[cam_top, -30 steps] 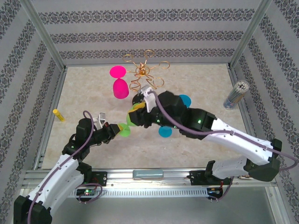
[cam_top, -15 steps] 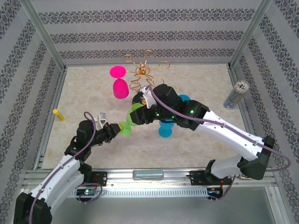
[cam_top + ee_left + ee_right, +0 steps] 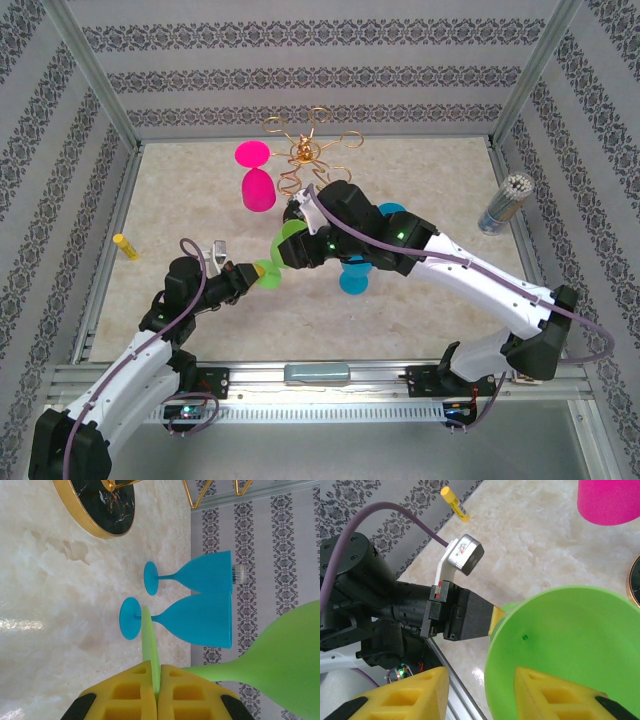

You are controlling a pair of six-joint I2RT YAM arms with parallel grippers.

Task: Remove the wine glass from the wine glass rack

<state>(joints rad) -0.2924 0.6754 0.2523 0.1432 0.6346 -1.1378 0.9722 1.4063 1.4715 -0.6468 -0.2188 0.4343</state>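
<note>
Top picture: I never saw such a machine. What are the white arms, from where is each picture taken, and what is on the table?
These are two robot arms, each ending in a two-finger gripper. The top picture looks from above and behind them; the other two come from cameras on the wrists. The left gripper pinches the foot of a green wine glass. The right gripper is open, its fingers either side of the bowl's rim. On the table are a gold wine glass rack, a pink wine glass, two blue wine glasses and a yellow marker.
</note>
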